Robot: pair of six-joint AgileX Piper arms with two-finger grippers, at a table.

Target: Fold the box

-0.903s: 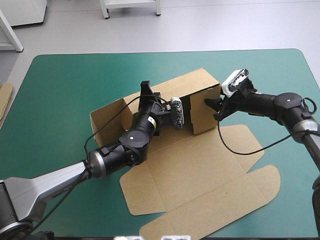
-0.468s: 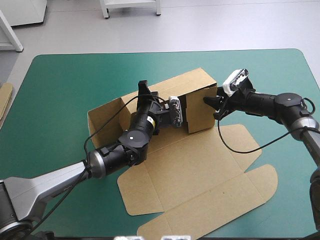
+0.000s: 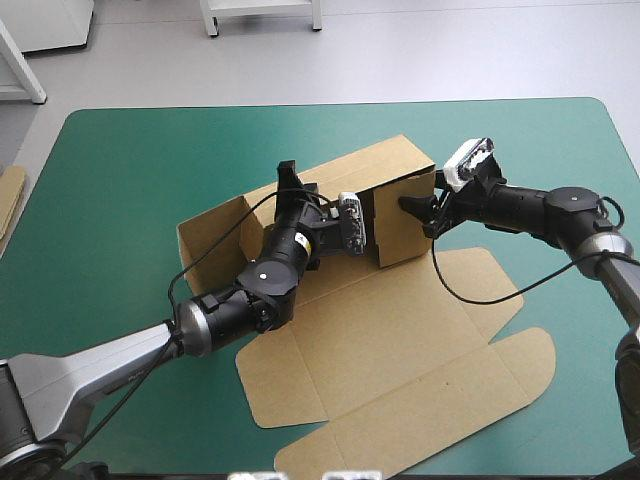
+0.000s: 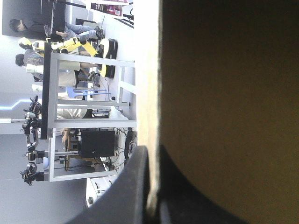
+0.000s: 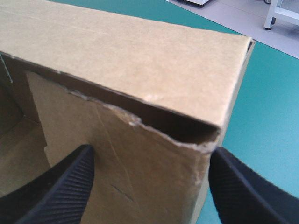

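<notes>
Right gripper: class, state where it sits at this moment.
In the high view, the right gripper is right of the middle of the table, at the raised right end wall of the box, with its open fingers astride it.

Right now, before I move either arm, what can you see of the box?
The box is plain brown board, partly folded. Its far and side walls stand raised, and the lid sheet with its flaps lies flat on the teal-green cover toward the robot. The right end wall looks doubled, with a rough edge. The left claw is shut on a raised wall's edge. The open right claw straddles the right end wall.
</notes>
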